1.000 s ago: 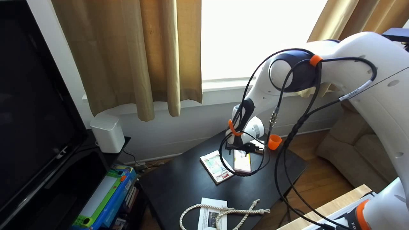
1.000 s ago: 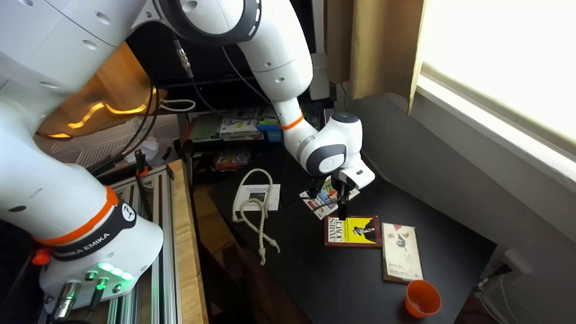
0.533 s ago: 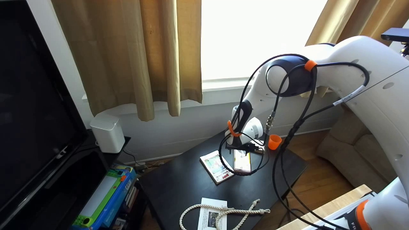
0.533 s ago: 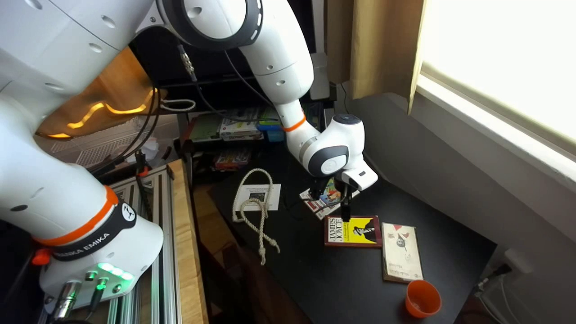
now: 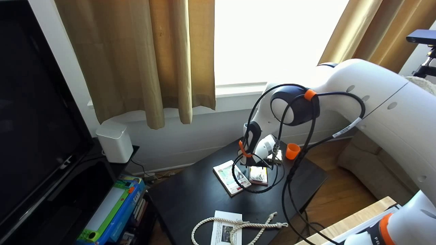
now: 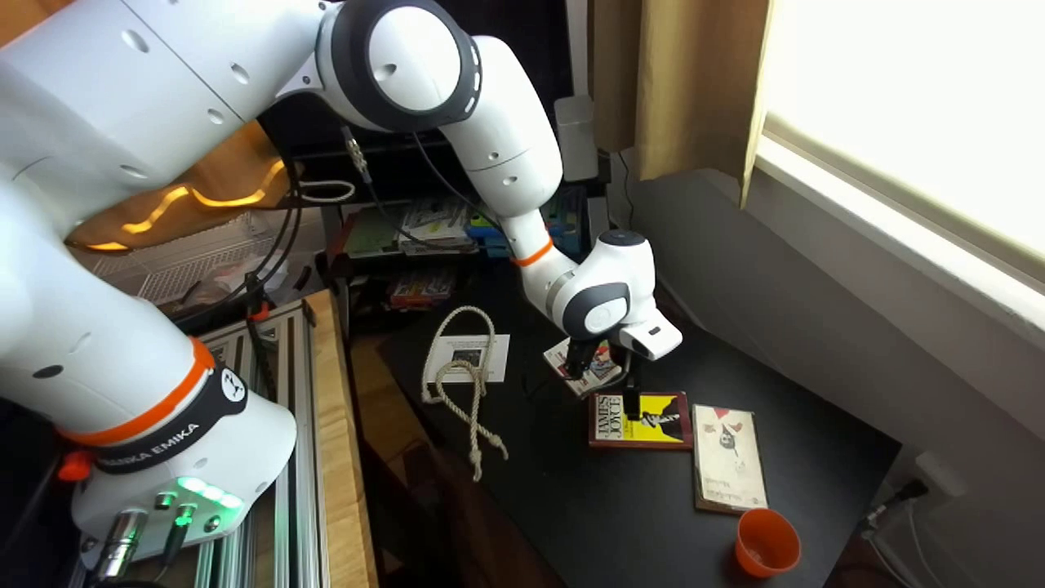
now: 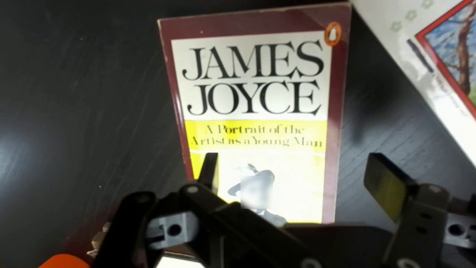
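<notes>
My gripper [image 7: 295,173] is open and empty above a maroon-edged, yellow and white James Joyce book [image 7: 256,89]. The book lies flat on the dark table and also shows in both exterior views [image 5: 258,176] [image 6: 669,410]. In the wrist view, the left finger overlaps the cover and the right finger [image 7: 385,186] stands over the table, past the book's right edge. The lower cover is hidden behind the gripper. A white picture book [image 7: 405,48] lies close to the right. A pale book [image 6: 729,461] and an orange cup [image 6: 767,543] stand on the book's other side.
A knotted rope [image 5: 262,225] lies over a printed sheet [image 6: 442,359] on the dark table [image 5: 190,197]. Black cables hang in loops from the arm. A wall and window sill [image 6: 882,220] run along the table's far side. A shelf with books and a television stand nearby.
The arm has lowered, mostly in the last half second, bringing my gripper down closer to the James Joyce book. The books, cup and rope have not moved.
</notes>
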Controlling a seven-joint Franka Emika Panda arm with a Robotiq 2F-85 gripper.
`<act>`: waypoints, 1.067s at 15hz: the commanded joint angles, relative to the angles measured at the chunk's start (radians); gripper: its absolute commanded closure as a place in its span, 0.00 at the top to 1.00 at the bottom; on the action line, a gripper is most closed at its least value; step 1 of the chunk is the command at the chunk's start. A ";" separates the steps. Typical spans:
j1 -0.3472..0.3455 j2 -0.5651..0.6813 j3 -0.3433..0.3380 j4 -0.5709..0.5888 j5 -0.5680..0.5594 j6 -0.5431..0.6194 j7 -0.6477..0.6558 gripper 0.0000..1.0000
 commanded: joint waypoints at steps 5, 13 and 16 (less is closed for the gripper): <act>0.014 0.165 -0.012 0.170 0.042 0.001 0.032 1.00; 0.016 0.229 -0.018 0.244 0.048 0.009 0.058 0.36; 0.014 0.226 -0.018 0.249 0.053 0.010 0.071 0.16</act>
